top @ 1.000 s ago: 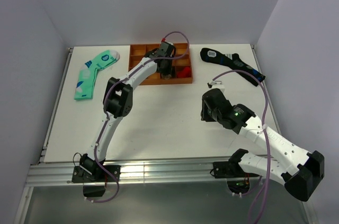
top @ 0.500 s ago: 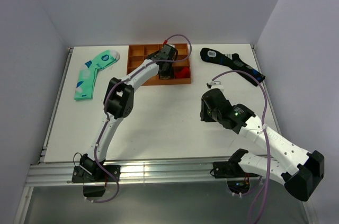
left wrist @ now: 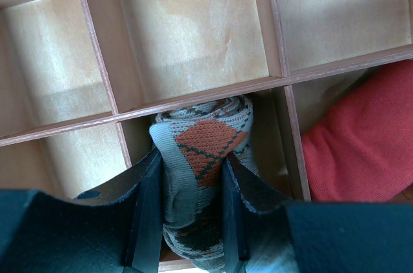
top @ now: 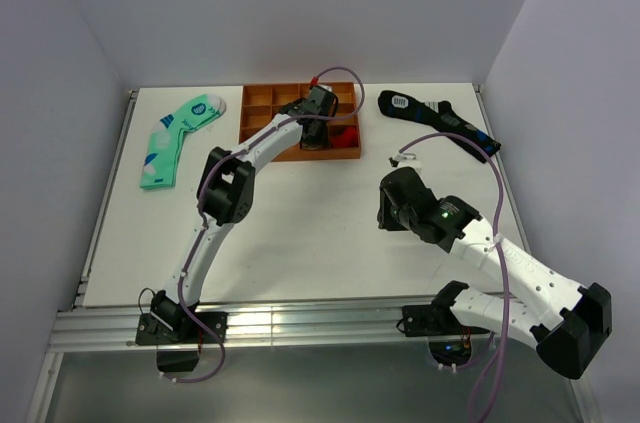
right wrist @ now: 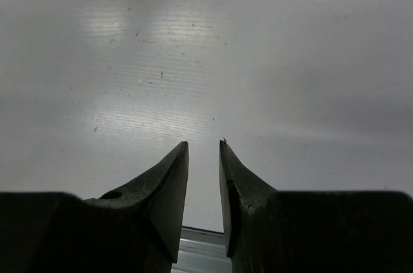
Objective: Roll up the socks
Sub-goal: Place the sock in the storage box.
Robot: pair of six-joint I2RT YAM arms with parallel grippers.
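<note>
**Rolled sock going into the tray**

Far centre of the table (top: 300, 213): the left gripper (left wrist: 191, 158) is down in the tray (left wrist: 193, 95), its fingers clamped on either side of the sock (left wrist: 206, 147). The sock sits in a near-row cell, just left of the cell holding a red roll (left wrist: 361, 144).

Step, as I judge it: rolling looks done and this is the put-away. The next move calls for letting go and lifting straight up, so that the roll is not dragged out and the fingers do not catch the dividers.

Sock: a tight bundle of pale grey-blue knit with an orange-red diamond facing up. Coiled layers show at its far end, against the divider. It does not fill the cell side to side.

The right gripper (right wrist: 204, 144) hangs over bare table on the near right, fingers nearly together with nothing between them.
</note>
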